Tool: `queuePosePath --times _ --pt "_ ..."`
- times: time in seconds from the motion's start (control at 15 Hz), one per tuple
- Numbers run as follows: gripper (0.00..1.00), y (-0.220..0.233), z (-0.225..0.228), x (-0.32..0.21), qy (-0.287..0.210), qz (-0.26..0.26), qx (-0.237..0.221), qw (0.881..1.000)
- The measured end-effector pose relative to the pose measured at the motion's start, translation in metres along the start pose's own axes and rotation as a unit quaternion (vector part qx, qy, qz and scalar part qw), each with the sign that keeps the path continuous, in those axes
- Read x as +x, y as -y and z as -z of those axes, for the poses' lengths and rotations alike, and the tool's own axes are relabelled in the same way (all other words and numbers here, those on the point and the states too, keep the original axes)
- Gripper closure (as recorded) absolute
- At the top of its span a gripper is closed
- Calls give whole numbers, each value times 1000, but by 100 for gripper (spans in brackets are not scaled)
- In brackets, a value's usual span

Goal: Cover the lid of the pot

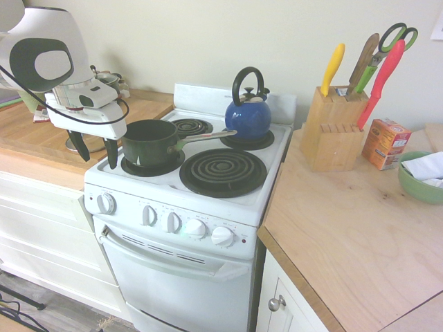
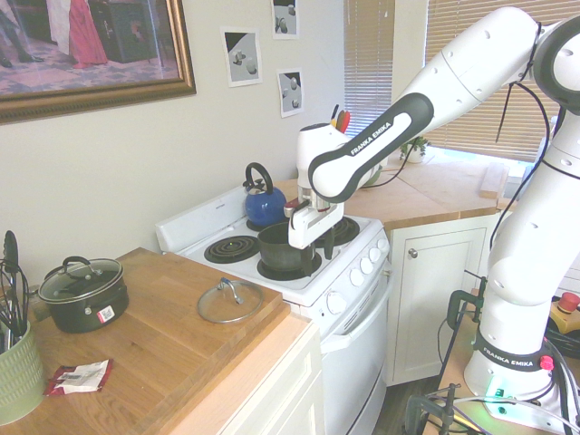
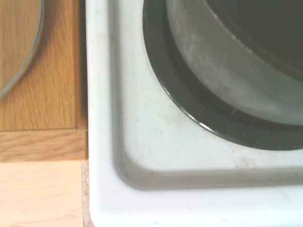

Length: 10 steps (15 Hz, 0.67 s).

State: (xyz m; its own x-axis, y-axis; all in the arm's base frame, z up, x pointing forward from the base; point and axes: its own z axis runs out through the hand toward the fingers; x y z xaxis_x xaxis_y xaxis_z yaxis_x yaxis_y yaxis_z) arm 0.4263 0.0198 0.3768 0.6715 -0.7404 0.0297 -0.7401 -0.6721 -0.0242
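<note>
**Lid lies to the side of the fingers, across the stove edge**

Fingers [image 1: 97,151] spread wide and empty, pointing straight down over the front corner of the stove [image 1: 208,207], just beside the pot [image 1: 149,142] on its burner. Lid [image 2: 230,300] flat on the wooden surface [image 2: 163,344], knob up, near the stove edge but apart from the pot. Judged next: shift sideways off the stove, over the lid, then down onto the knob. Round, so no long axis to match.

Clear glass lid [image 2: 230,301] rests on matt wooden counter [image 2: 163,362]; glossy white enamel stove [image 1: 181,259], dark pot [image 1: 149,142].
</note>
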Motion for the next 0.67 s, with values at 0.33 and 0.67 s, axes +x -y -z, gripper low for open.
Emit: queuePosePath --times 0.33,0.67 --pt "0 18 15 -9 4 -11 14 1000" --pt "0 66 58 -33 -21 -43 49 998"
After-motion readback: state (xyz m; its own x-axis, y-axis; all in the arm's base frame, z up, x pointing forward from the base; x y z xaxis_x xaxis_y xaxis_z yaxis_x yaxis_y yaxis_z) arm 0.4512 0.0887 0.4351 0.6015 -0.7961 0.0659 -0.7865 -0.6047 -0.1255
